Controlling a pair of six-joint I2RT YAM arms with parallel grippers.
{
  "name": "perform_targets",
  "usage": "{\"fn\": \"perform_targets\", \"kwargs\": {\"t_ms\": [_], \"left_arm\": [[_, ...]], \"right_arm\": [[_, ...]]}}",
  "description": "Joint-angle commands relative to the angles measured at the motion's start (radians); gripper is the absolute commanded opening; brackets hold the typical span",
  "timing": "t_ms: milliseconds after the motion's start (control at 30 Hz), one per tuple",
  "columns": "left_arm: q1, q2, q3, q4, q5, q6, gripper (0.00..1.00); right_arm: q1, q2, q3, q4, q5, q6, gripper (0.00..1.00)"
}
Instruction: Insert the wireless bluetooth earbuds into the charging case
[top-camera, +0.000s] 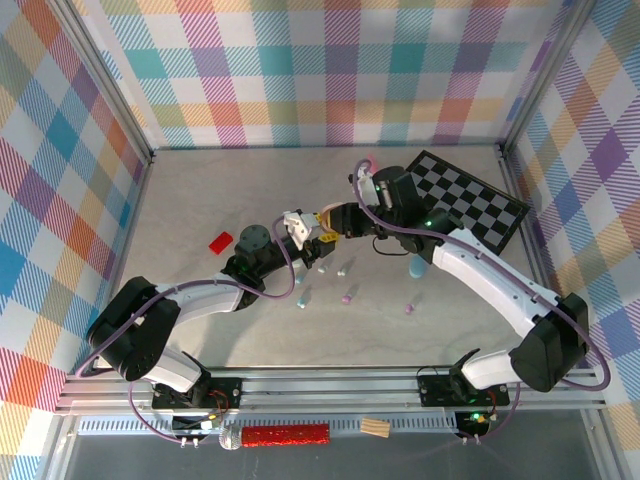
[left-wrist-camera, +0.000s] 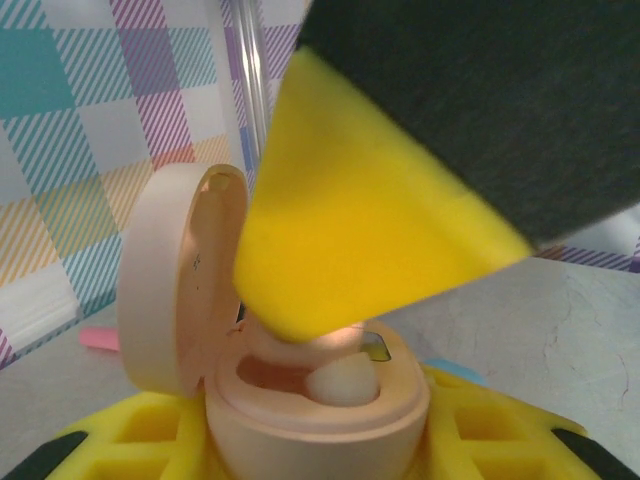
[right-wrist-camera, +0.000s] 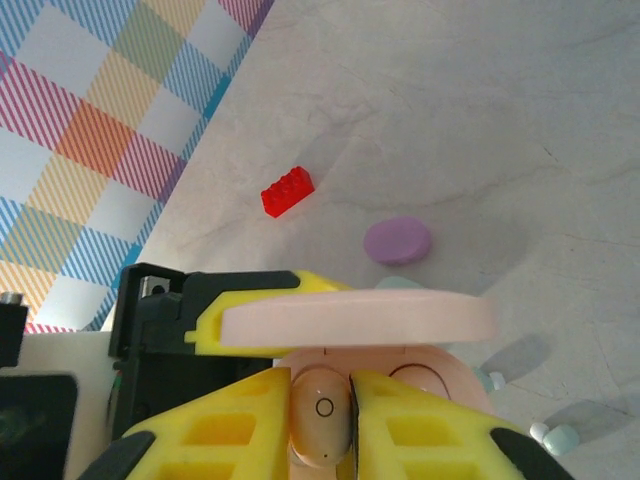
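Observation:
A pink charging case stands open, lid tilted up, with my left gripper shut around its base. One pale earbud sits in a socket. My right gripper is part open around a pink earbud at the case's mouth, just under the lid. One of its yellow fingers hangs over the case. In the top view both grippers meet mid-table, left and right. Several loose earbuds lie on the table in front of them.
A red brick lies left of the grippers. A purple oval case lies beyond the lid. A blue case lies under the right arm. A checkerboard lies at the back right.

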Motion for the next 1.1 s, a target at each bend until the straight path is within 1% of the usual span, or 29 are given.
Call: {"fn": "perform_targets", "kwargs": {"t_ms": [0, 167, 233, 267, 300, 333, 533, 667, 833, 967, 1067], "left_arm": [[-0.013, -0.012, 0.017, 0.048, -0.001, 0.01, 0.37], [-0.013, -0.014, 0.017, 0.049, -0.005, 0.008, 0.37], [-0.013, -0.015, 0.017, 0.05, -0.007, 0.006, 0.37], [-0.013, -0.015, 0.016, 0.052, -0.008, 0.003, 0.37], [-0.013, -0.015, 0.015, 0.057, -0.009, -0.001, 0.38], [-0.013, -0.014, 0.014, 0.06, -0.008, -0.005, 0.38], [-0.01, -0.018, -0.006, 0.094, -0.012, -0.03, 0.38], [-0.008, -0.032, -0.017, 0.086, 0.005, -0.029, 0.38], [-0.008, -0.056, -0.007, -0.01, 0.084, 0.006, 0.38], [-0.008, -0.076, -0.007, -0.034, 0.113, 0.007, 0.38], [-0.008, -0.083, 0.002, -0.052, 0.122, 0.008, 0.38]], "right_arm": [[0.008, 0.016, 0.012, 0.015, 0.02, -0.023, 0.2], [0.009, 0.017, 0.006, 0.021, -0.007, -0.029, 0.22], [0.009, 0.005, -0.002, 0.025, -0.022, -0.027, 0.29], [0.009, -0.005, -0.011, 0.027, -0.022, -0.029, 0.34], [0.009, -0.018, -0.017, 0.027, -0.017, -0.029, 0.37], [0.009, -0.032, -0.021, 0.024, -0.012, -0.032, 0.38], [0.007, -0.137, -0.036, -0.007, 0.077, -0.059, 0.39], [0.001, -0.18, -0.026, -0.015, 0.105, -0.089, 0.4], [-0.02, -0.119, 0.069, -0.069, 0.1, -0.12, 0.4], [-0.035, -0.021, 0.159, -0.128, 0.068, -0.133, 0.38], [-0.037, 0.044, 0.212, -0.173, 0.068, -0.158, 0.37]]}}
